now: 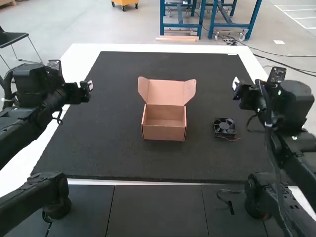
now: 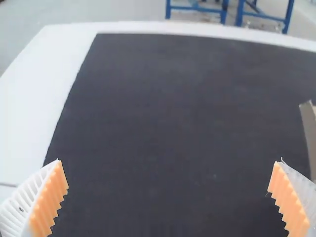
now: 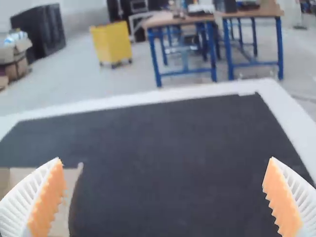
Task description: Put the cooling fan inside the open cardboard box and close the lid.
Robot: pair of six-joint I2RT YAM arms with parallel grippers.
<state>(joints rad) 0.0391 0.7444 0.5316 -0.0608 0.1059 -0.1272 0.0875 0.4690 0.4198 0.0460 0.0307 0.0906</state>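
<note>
Cardboard box (image 2: 309, 126) cut off by left wrist view's edge

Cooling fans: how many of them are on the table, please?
1. The cooling fan lies flat on the black mat, right of the open cardboard box in the high view, not touching it. The box's front wall hides part of its floor, so another may be hidden.

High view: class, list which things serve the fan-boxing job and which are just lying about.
For the job: cooling fan; open cardboard box; left gripper and right gripper, both open.
Just there: black mat; white table.
</note>
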